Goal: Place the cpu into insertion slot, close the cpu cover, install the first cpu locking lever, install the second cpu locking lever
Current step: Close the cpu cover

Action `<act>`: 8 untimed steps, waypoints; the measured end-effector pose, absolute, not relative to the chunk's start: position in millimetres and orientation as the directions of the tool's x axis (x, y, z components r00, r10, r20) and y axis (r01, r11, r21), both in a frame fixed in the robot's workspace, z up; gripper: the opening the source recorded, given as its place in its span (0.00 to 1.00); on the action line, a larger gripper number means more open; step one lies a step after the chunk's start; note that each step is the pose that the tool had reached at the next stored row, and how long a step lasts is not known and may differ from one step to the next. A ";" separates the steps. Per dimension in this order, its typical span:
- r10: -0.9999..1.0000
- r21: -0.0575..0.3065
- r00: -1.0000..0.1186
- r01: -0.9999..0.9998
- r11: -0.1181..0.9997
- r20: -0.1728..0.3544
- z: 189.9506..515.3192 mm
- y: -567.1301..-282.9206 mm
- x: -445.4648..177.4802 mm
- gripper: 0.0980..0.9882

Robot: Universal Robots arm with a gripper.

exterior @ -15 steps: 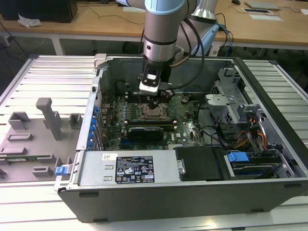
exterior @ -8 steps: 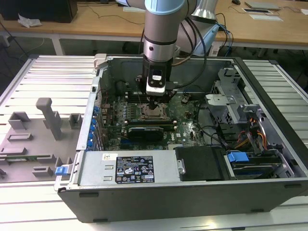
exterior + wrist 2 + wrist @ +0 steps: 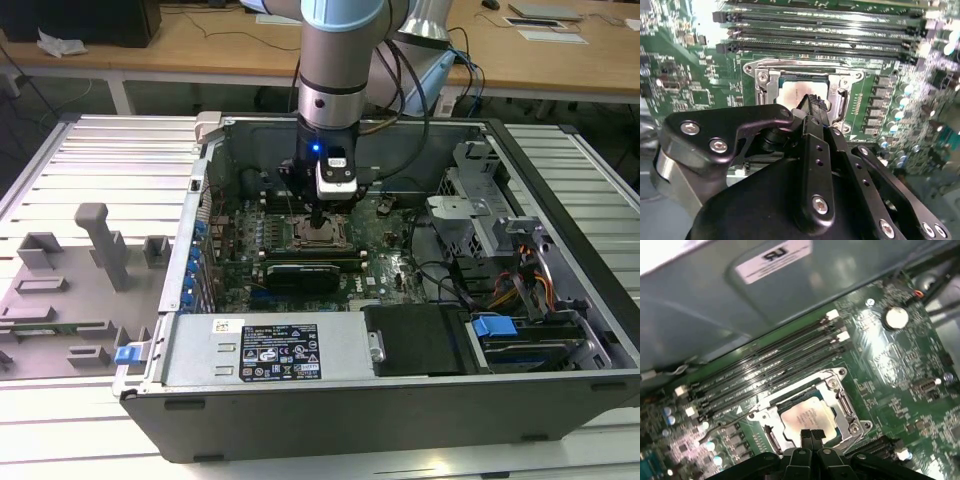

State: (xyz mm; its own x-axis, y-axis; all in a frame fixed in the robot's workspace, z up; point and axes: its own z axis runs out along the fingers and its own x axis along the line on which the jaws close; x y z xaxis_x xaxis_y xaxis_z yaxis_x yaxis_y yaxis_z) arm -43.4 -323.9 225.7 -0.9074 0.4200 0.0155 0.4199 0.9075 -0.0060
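Note:
The cpu (image 3: 807, 417) lies flat in the socket on the green motherboard (image 3: 890, 370), its silvery-beige top showing in both wrist views (image 3: 789, 93). The cpu cover (image 3: 842, 401), a metal frame, lies down around it. A thin wire locking lever (image 3: 722, 426) sticks out sideways from one socket corner. My gripper (image 3: 811, 435) hangs straight over the socket inside the computer case (image 3: 318, 218). Its black fingertips are shut together with nothing between them, right at the cpu's edge (image 3: 812, 104). Whether they touch the chip I cannot tell.
Several black memory slots (image 3: 765, 371) run beside the socket, with a coin battery (image 3: 897, 317) farther off. A long black card (image 3: 300, 272) and the power supply (image 3: 280, 350) sit in front of the socket. Grey fixtures (image 3: 60, 290) lie at the exterior view's left.

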 end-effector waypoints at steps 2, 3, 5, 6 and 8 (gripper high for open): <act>0.385 -0.006 -0.923 0.385 0.923 0.014 225.5 -324.0 -43.4 0.01; 0.363 -0.005 -0.932 0.363 0.932 0.014 225.4 -323.9 -43.4 0.01; 0.318 -0.005 -0.948 0.318 0.948 0.013 225.1 -323.9 -43.3 0.01; 0.299 -0.005 -0.954 0.299 0.954 0.013 225.0 -323.9 -43.4 0.01; 0.251 -0.005 -0.968 0.251 0.968 0.013 224.7 -323.9 -43.4 0.01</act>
State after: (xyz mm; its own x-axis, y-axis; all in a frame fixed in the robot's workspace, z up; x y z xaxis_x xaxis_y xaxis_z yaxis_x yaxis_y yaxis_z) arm -43.4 -323.9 224.7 -0.9679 0.2509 0.0133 0.2508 0.9680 -0.0051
